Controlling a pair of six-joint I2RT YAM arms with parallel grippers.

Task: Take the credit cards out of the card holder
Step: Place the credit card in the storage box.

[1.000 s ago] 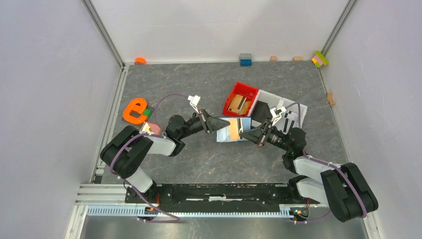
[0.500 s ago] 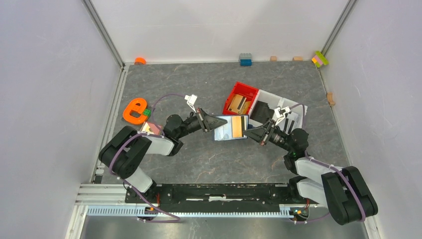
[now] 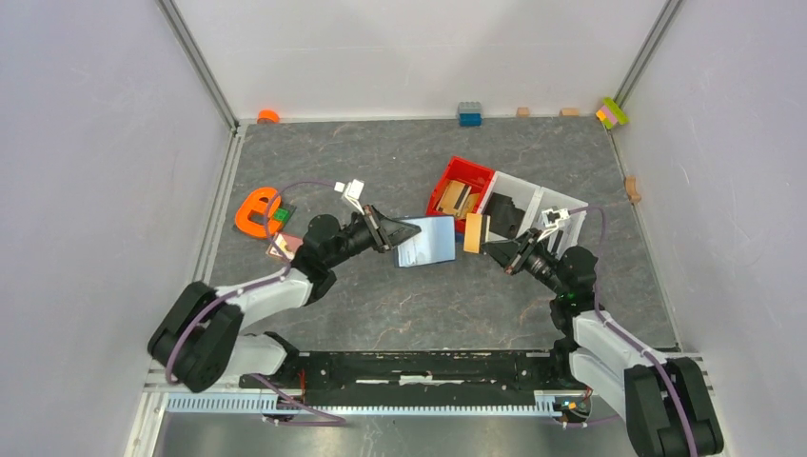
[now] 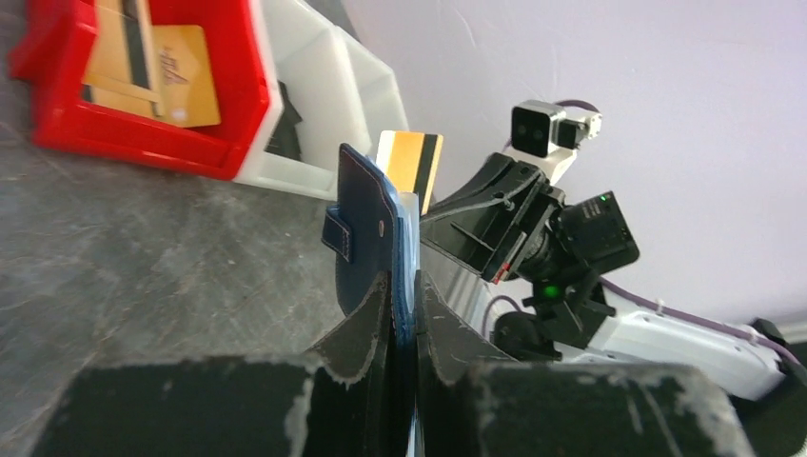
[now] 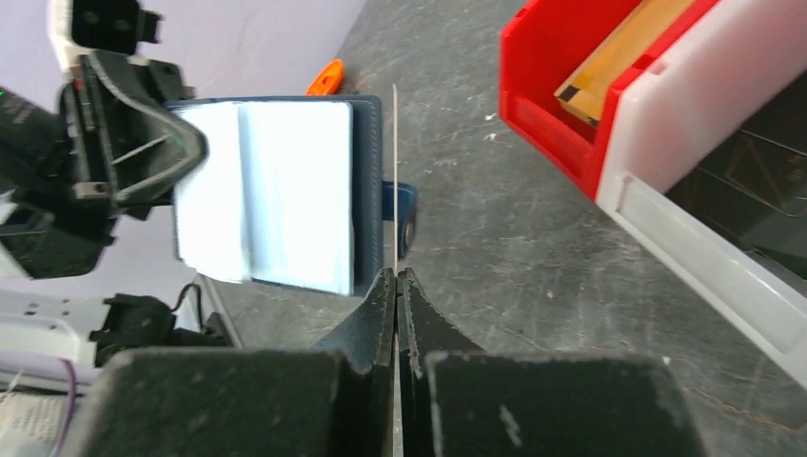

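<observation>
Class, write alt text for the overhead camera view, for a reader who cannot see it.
Seen from above, the left claw holds an open dark navy folding wallet over a grey table, while the right claw grips a thin tan card just clear of it. Behind sit a red plastic tray of cards and a white tray.

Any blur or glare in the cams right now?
Left wrist: fingers soft at the bottom, wallet sharp. Right wrist: card edge-on, only a thin line; wallet lining looks washed out. Top: even light, soft shadows, no glare.
</observation>
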